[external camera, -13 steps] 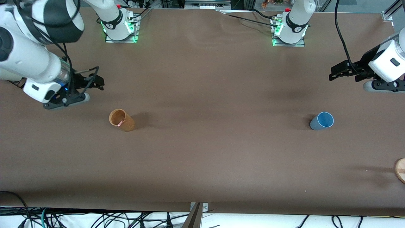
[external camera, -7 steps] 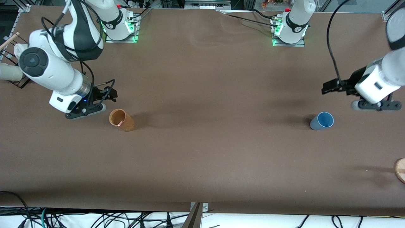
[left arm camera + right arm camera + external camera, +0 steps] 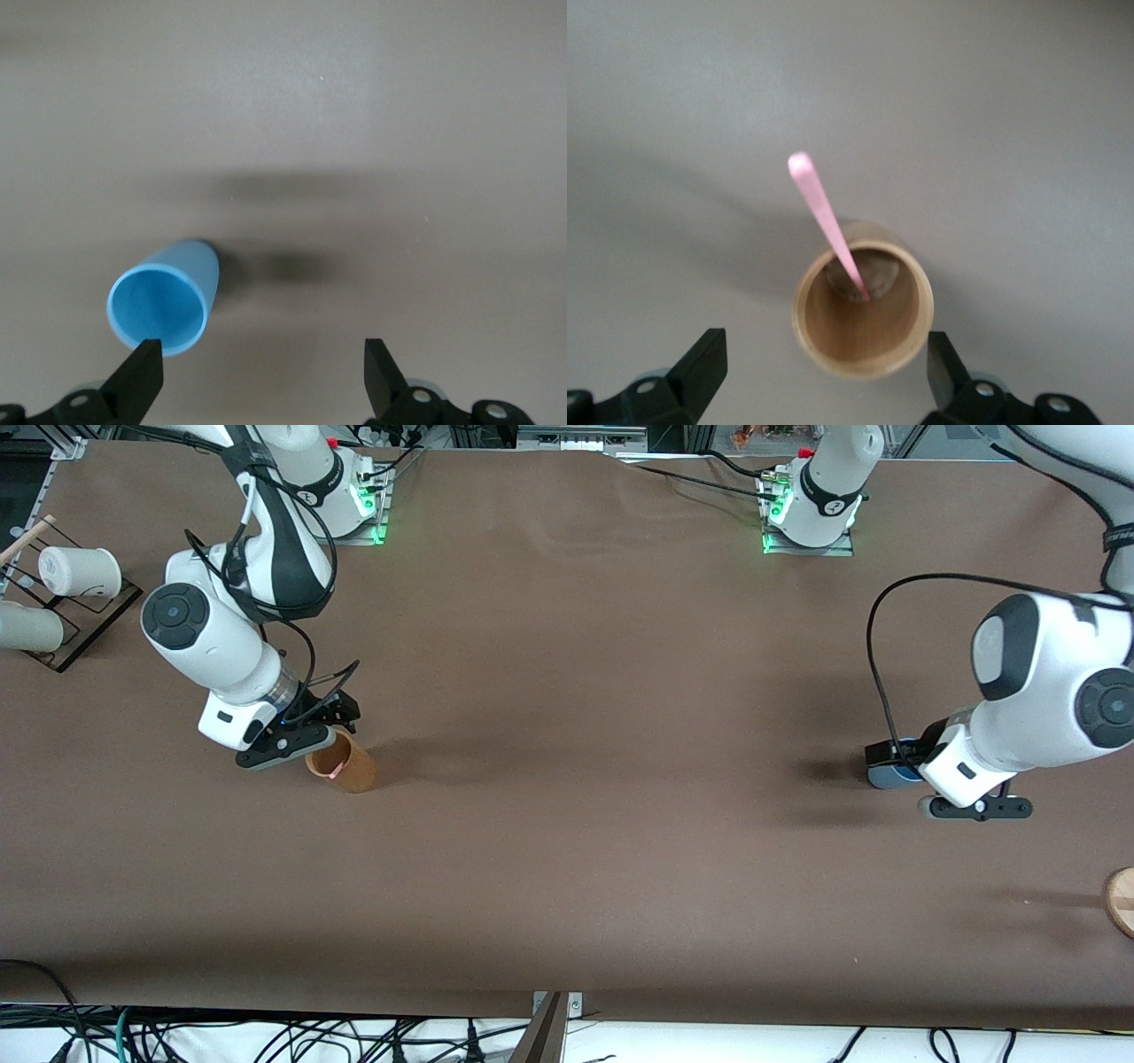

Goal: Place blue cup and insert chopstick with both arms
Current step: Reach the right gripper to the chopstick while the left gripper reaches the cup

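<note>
The blue cup (image 3: 880, 778) stands upright toward the left arm's end of the table, mostly hidden in the front view by my left gripper (image 3: 893, 755). In the left wrist view the blue cup (image 3: 159, 305) sits off-centre, its rim by one fingertip; the left gripper (image 3: 261, 354) is open above it. The pink chopstick (image 3: 335, 771) leans inside the tan cup (image 3: 345, 769) toward the right arm's end. My right gripper (image 3: 338, 713) hovers open over that cup. In the right wrist view the tan cup (image 3: 864, 305) and the chopstick (image 3: 824, 217) lie between the right gripper (image 3: 824, 347) fingers, untouched.
A black wire rack (image 3: 66, 633) holding white cups (image 3: 80, 571) stands at the right arm's end of the table. A round wooden disc (image 3: 1122, 902) pokes in at the left arm's end, nearer the front camera than the blue cup.
Both arms swung in from the table's ends. The right gripper came over the tan cup, and the left gripper came down over the blue cup. Both stayed open.
</note>
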`<move>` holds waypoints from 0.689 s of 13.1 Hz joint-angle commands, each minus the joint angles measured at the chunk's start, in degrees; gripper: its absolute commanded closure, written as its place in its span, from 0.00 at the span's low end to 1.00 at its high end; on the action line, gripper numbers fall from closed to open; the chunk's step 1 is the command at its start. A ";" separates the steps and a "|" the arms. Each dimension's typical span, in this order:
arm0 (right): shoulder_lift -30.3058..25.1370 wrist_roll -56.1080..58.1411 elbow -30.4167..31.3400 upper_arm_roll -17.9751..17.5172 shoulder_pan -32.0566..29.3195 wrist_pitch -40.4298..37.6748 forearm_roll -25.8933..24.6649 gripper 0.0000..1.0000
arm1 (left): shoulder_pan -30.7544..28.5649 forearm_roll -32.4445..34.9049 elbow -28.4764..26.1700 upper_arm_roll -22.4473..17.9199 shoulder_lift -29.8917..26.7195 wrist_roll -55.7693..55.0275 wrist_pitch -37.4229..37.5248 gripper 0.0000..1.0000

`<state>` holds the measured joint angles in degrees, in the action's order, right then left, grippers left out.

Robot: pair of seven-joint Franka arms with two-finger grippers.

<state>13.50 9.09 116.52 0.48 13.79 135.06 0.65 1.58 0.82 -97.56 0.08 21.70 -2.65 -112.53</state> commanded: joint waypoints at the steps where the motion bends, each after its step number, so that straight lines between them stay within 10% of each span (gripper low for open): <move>1: 2.32 2.23 0.02 -0.39 -0.16 4.50 0.06 0.02 | -0.26 6.09 -12.52 0.27 -3.84 1.25 -14.24 0.00; 9: 6.10 4.53 -4.11 -0.39 0.63 6.35 0.05 0.31 | -0.88 6.65 -25.30 -1.57 -6.05 6.50 -29.32 0.00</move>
<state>18.15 12.57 113.80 0.20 14.28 141.21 0.64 1.47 6.21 -119.26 -0.79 18.30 0.06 -139.58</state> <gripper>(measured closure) 0.207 0.000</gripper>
